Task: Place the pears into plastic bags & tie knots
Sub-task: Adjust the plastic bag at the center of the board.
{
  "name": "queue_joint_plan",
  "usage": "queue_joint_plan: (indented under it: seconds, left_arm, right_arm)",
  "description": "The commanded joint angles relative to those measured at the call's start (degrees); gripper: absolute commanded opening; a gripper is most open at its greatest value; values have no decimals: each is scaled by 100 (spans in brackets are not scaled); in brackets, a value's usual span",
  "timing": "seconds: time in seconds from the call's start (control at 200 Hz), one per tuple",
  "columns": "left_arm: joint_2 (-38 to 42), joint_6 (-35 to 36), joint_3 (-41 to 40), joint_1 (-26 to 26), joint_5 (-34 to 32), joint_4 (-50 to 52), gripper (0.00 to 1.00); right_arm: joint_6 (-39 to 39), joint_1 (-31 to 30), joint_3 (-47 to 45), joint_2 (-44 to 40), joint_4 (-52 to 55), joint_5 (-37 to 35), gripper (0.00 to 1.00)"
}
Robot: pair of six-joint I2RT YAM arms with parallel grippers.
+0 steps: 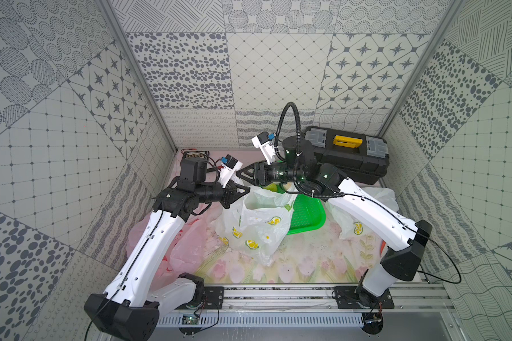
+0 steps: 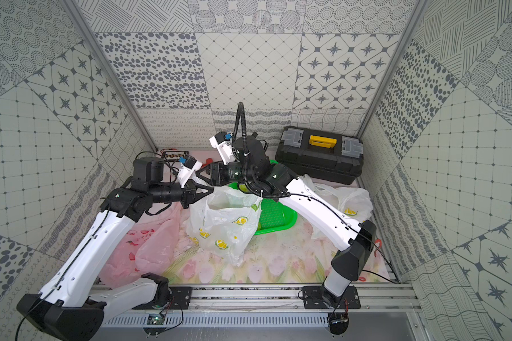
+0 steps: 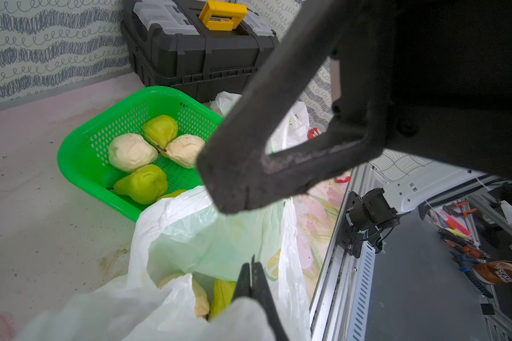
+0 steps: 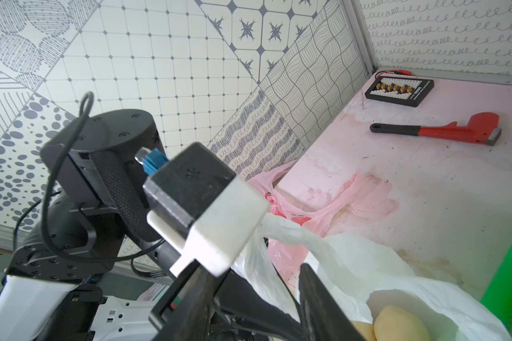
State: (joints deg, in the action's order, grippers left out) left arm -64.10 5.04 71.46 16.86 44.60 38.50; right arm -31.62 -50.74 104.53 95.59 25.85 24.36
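— Pears, where are they?

— In two lots. Four lie in the green basket, two yellow-green and two pale cream, and a sliver of a fifth shows past the bag's rim. At least two more pears sit at the bottom of the lemon-print bag. That bag stands open against the basket's near side and overlaps its edge.

— What holds the bag up?

— The left gripper. Its jaws are pressed together on the rim at the far left corner of the mouth, and the film hangs from them.

— And the other one?

— The right gripper hovers nose to nose with the left, just above that same corner. Its wrist camera shows some white film between its fingers, but I can't tell whether they pinch it.

— Anything else around?

— A pink bag is crumpled under the left arm. A second lemon-print bag lies under the right arm. A black toolbox sits behind the basket. A red pipe wrench lies near the far left corner, beside a small black connector board.
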Motion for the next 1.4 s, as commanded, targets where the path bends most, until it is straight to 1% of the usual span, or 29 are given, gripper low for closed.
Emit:
queue_joint_plan:
  seconds: [0.0,0.155,0.225,0.295,0.385,0.455,0.555,0.665,0.745,0.8,0.92,1.031,1.071,1.146,1.186,1.216,1.266,1.346,1.396]
  left_arm:
    - [-26,68,-27,-16,315,-273,0]
    - [-69,16,4,-14,321,-315,0]
    - [-77,-9,8,-16,331,-337,0]
    - [-90,-36,4,-16,322,-352,0]
    - [-86,-94,31,-15,212,-291,0]
    - [-53,-125,99,-24,89,-103,10]
    - [107,-225,102,-55,-90,165,25]
    - [424,-451,-91,-125,-432,276,40]
    - [705,-795,-373,-166,-864,54,48]
    - [871,-991,-551,-172,-1081,-95,51]
    - [1144,-999,-832,-170,-1432,-417,63]
    - [1322,-1010,-1094,-174,-1136,-1205,79]
    - [1360,-991,-1170,-173,-1043,-1554,81]
    - [1424,-917,-1317,-174,-945,-2028,90]
    - [1441,-857,-1370,-172,-889,-2221,91]
    - [1441,-820,-1393,-175,-874,-2335,96]
    - [1415,-762,-1454,-175,-803,-2573,98]
    - [1235,-725,-1496,-175,-539,-2919,99]
    - [1049,-732,-1454,-175,-392,-2968,99]
  right_arm:
    - [-23,-72,203,270,-176,178,42]
    - [-63,-99,261,437,-185,253,35]
    - [-88,-103,265,477,-202,271,29]
    - [-86,-98,252,465,-211,214,20]
    - [-118,-60,95,329,-365,149,14]
    - [-195,22,-74,173,-541,109,8]
    - [-475,212,-538,-113,-1097,183,0]
    - [-781,354,-995,-383,-1775,321,0]
    - [-811,351,-1049,-453,-1935,377,0]
    - [-867,354,-1081,-475,-2039,441,0]
    - [-994,337,-1194,-514,-2192,543,0]
    - [-1021,302,-1323,-546,-2258,660,0]
    - [-1056,288,-1368,-558,-2295,715,0]
    - [-1121,277,-1450,-598,-2385,834,0]
    - [-1143,270,-1483,-618,-2415,905,0]
    - [-1145,267,-1509,-629,-2426,957,0]
    - [-1149,259,-1543,-654,-2448,1045,0]
    - [-1182,238,-1594,-656,-2533,1185,0]
    - [-1198,224,-1595,-651,-2549,1254,0]
